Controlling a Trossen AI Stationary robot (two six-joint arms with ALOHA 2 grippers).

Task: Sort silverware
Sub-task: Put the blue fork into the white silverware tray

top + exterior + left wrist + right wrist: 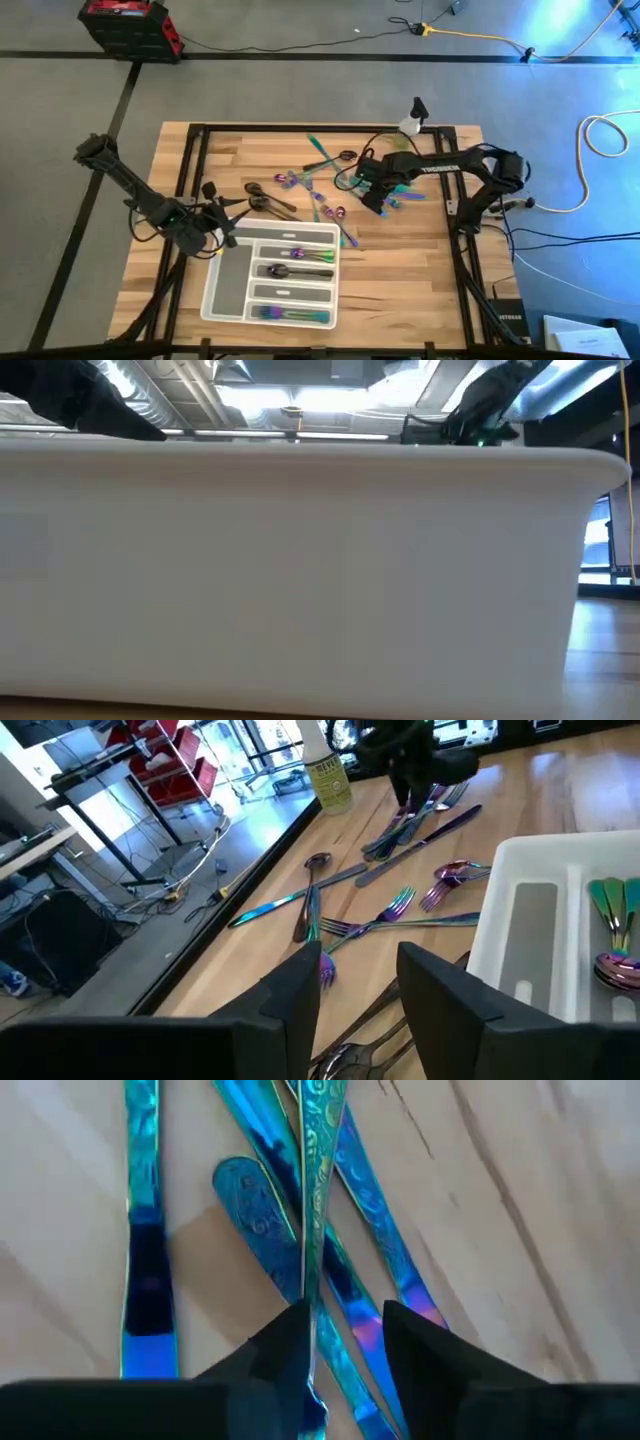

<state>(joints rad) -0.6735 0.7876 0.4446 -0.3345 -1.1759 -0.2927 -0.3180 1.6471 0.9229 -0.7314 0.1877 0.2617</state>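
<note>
**What else sits in your workspace**

You have a wooden table (400, 270) with a black frame, standing on grey floor. On its near left part lies a translucent white compartment tray (222, 290); its long pale wall fills nearly your whole low view (300, 570). At the table's far edge, right of centre, a small spray bottle (411, 121) with a yellowish label stands upright. Off the table, a red and black case (128, 27) rests on the floor at far left, and a yellow cable (480, 38) runs across the far right.
</note>
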